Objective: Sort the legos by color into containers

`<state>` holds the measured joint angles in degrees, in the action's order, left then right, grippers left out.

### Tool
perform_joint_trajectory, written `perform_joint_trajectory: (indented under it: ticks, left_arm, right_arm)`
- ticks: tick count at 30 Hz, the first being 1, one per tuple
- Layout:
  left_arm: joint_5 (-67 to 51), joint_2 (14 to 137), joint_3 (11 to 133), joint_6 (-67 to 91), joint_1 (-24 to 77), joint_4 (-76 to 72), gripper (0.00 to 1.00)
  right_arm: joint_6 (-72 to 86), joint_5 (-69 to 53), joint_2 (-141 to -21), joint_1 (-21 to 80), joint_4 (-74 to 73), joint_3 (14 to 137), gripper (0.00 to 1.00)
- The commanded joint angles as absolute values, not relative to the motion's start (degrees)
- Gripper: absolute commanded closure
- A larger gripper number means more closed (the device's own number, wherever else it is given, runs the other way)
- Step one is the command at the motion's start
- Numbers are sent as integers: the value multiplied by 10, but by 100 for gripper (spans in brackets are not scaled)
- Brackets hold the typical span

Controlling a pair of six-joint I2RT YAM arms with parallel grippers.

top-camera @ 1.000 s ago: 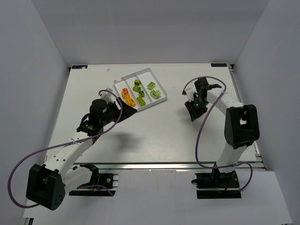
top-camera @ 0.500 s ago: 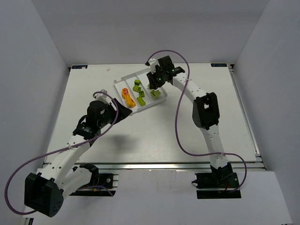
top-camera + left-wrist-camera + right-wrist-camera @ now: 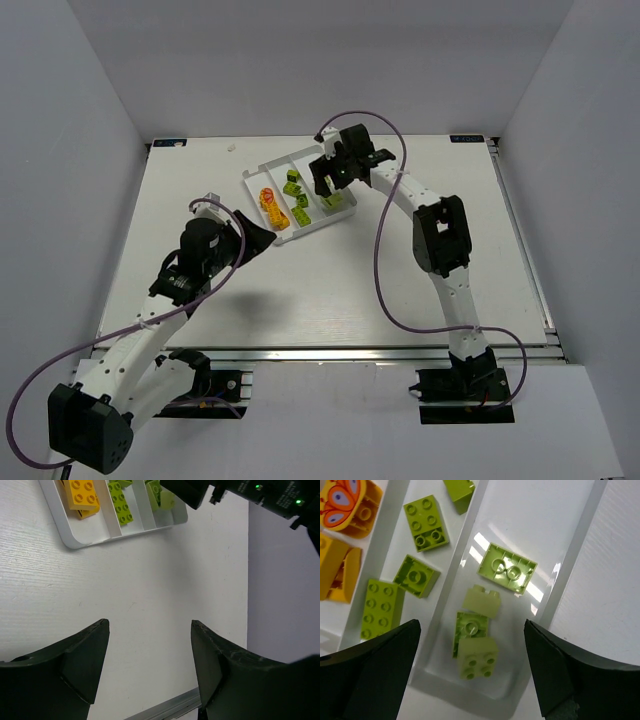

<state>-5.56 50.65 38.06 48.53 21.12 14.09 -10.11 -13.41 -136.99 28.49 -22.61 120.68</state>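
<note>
Right gripper (image 3: 471,630) hovers low over the white tray (image 3: 572,555), its fingers spread wide apart and holding nothing. Directly under its gap, four lime green legos (image 3: 507,573) lie in one outer compartment. More green bricks (image 3: 426,523) lie in the middle compartment beside it, and orange-yellow bricks (image 3: 337,575) sit in the compartment beyond that. Left gripper (image 3: 148,630), likewise spread and empty, hangs over bare table (image 3: 150,580), with the tray's near end ahead of it.
</note>
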Motion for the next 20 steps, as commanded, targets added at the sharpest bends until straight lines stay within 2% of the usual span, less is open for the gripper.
perform_joint_trajectory:
  ticks: [1, 7, 10, 15, 20]
  left_arm:
    - [-61, 520, 397, 483, 214, 124, 24]
    - [-96, 541, 410, 451, 214, 70, 20]
    - [-110, 548, 424, 422, 214, 49, 18]
    - [-127, 570, 453, 384, 214, 37, 7]
    - [-140, 587, 468, 370, 214, 33, 5]
  right_arm:
    - [-113, -182, -1285, 280, -232, 1201, 11]
    - [-91, -177, -1181, 258, -318, 1169, 11]
    - [-77, -146, -1116, 251, -326, 1106, 11]
    - [-69, -111, -1015, 238, -290, 997, 11]
    - [-69, -108, -946, 223, -237, 881, 11]
